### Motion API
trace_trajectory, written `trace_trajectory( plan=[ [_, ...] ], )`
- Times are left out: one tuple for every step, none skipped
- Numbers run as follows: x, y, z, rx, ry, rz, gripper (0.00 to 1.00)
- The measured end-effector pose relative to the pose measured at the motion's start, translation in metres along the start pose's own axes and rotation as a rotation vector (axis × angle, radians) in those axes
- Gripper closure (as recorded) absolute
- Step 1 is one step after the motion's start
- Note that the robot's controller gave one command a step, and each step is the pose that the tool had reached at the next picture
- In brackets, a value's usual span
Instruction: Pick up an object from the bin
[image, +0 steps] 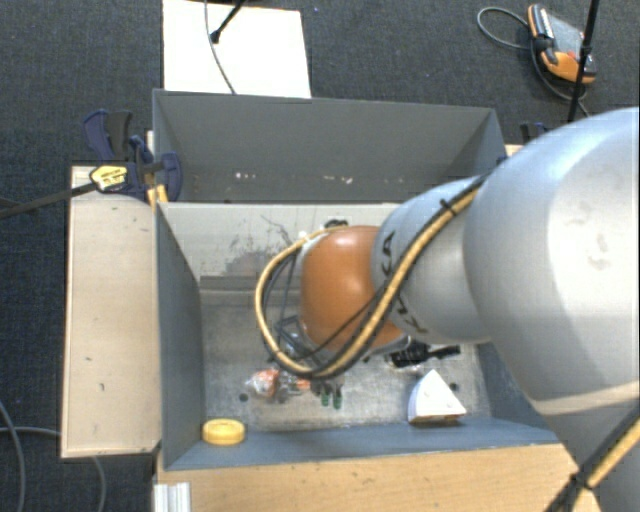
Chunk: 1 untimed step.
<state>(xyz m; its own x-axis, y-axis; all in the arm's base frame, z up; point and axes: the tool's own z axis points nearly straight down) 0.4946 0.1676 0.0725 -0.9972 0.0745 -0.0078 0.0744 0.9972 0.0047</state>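
Note:
My gripper (296, 372) reaches down to the bin floor at the front middle, mostly hidden under the arm's orange cover. Right at its left side lies a small orange-red and silver crumpled thing (264, 383), touching or nearly touching it. Just to the right of the gripper's tip lies a small dark green piece (331, 397). Whether anything is gripped is hidden from this view.
A yellow round cap (223, 431) lies in the front left corner. A white wedge-shaped block (435, 398) sits at the front right, with a black elongated thing (424, 353) behind it. The arm and its looped cables cover the bin's middle and right.

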Motion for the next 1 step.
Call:
trace_trajectory(
  plan=[
    [0.0035, 0.0062, -0.1426, 0.003, 0.004, -0.029, 1.0]
  ],
)
